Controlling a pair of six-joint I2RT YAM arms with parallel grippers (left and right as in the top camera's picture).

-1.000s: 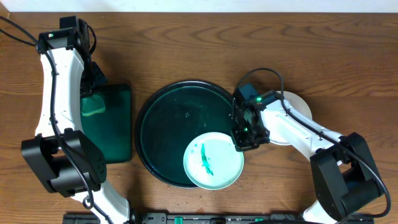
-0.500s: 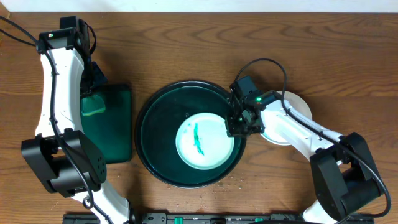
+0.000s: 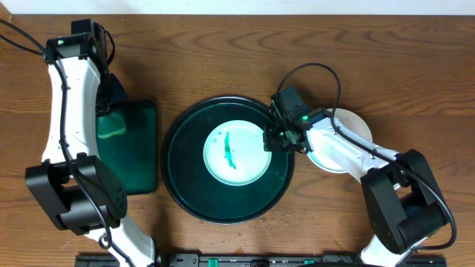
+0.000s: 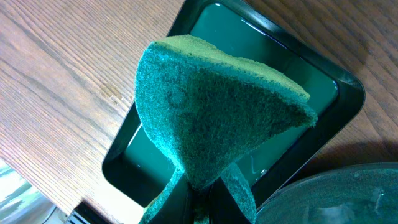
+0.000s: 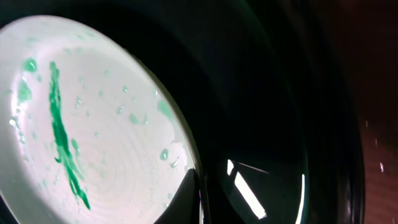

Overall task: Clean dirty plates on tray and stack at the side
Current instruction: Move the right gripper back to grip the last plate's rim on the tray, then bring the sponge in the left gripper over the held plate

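Note:
A white plate (image 3: 236, 152) with green streaks lies in the middle of the large round dark tray (image 3: 185, 174). My right gripper (image 3: 269, 140) is shut on the plate's right rim; the right wrist view shows the streaked plate (image 5: 81, 124) with one finger (image 5: 183, 202) over its edge. Another white plate (image 3: 355, 130) lies on the table to the right, partly under my right arm. My left gripper (image 3: 111, 104) is shut on a green sponge (image 4: 211, 106) above the small rectangular tray (image 4: 280, 81).
The small rectangular dark green tray (image 3: 137, 148) lies left of the round tray, with a paler patch (image 3: 113, 127) at its far-left. Water drops speckle the table (image 3: 286, 215) by the round tray's front right rim.
My right gripper has dragged the streaked plate from the tray's front right rim up and left to the tray's middle. The left arm has not moved.

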